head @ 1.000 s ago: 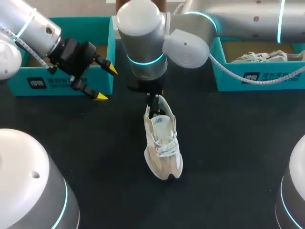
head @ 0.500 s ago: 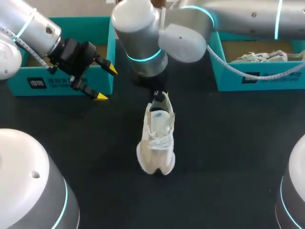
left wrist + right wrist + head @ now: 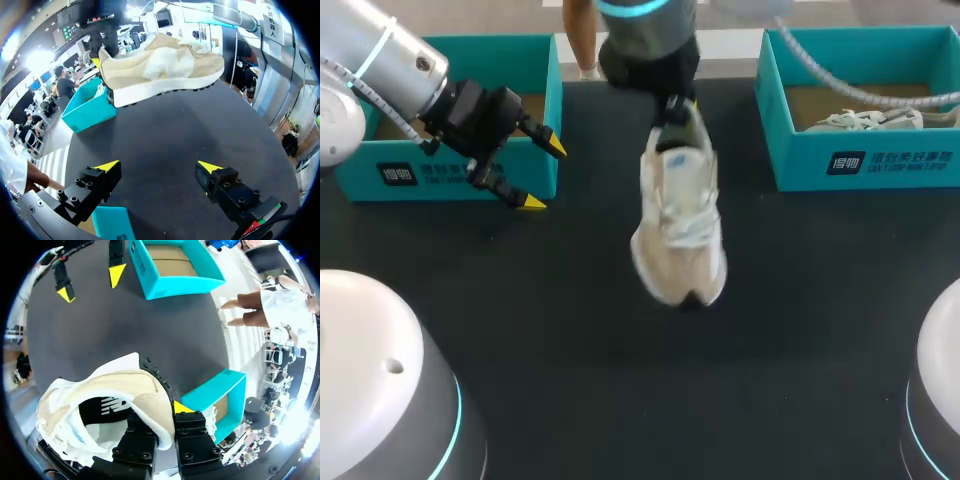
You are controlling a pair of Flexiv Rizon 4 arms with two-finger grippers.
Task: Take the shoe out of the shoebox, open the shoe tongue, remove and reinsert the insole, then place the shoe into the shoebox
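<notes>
A beige and white shoe (image 3: 680, 215) hangs above the middle of the black table, toe pointing toward me. My right gripper (image 3: 677, 112) is shut on its heel. In the right wrist view the right gripper (image 3: 162, 427) pinches the heel collar of the shoe (image 3: 110, 390), and the dark insole (image 3: 100, 410) shows inside. My left gripper (image 3: 542, 172) stands open and holds nothing, in front of the left shoebox (image 3: 460, 180). From the left wrist the shoe (image 3: 165, 70) floats well ahead of the open left gripper (image 3: 159, 166), sole down.
A second teal shoebox (image 3: 860, 165) at the back right holds another pale shoe (image 3: 865, 120). The left box looks empty inside (image 3: 175, 265). Black tabletop (image 3: 620, 380) lies under the shoe and toward me.
The right gripper closed on the shoe's heel and raised the shoe off the table, carrying it toward the back and slightly right. The left arm has stayed put.
</notes>
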